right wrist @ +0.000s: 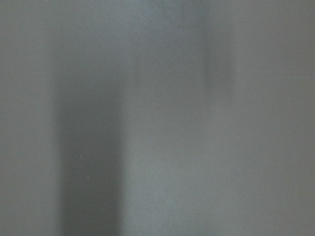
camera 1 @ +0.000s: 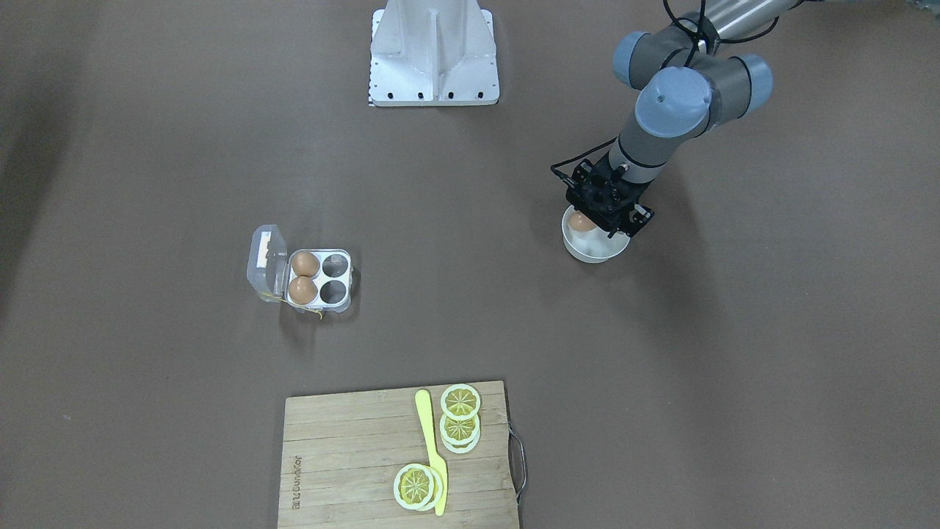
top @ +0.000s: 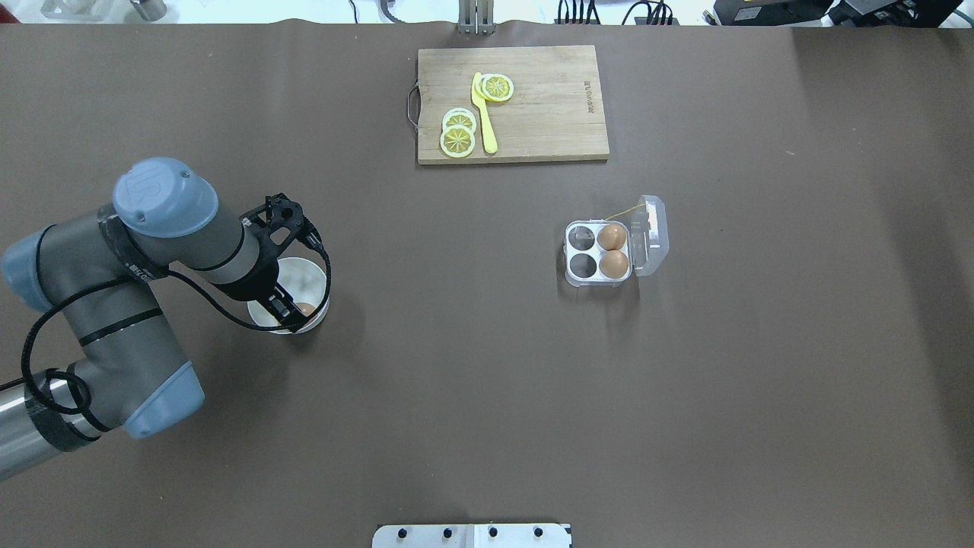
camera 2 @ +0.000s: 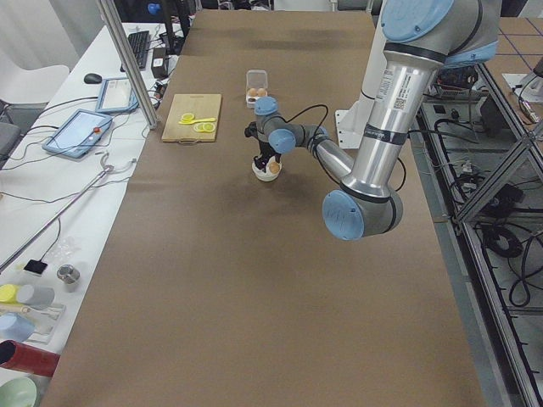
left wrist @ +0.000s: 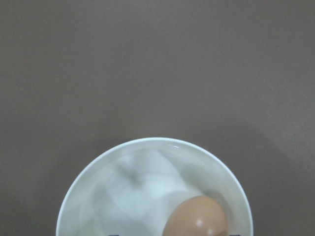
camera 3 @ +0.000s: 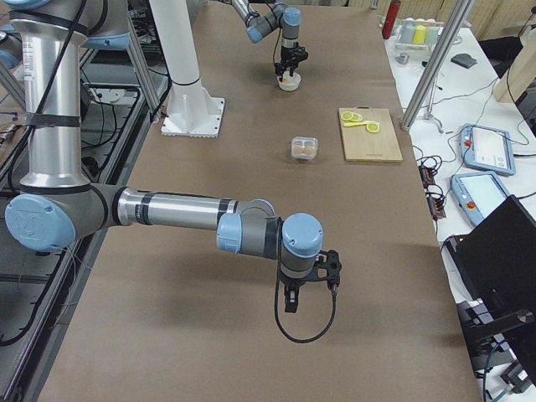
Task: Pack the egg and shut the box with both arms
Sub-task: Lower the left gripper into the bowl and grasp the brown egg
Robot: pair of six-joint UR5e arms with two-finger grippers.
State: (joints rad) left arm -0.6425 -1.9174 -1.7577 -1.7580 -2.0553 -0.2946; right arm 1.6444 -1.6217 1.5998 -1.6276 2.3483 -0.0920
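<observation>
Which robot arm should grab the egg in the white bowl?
Left. The left gripper hangs in the white bowl, beside the egg; the right gripper hovers far away, near the table's other end.

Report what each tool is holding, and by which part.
Nothing in the left tool: it is down in the white bowl at the egg. The right tool carries nothing visible.
</observation>
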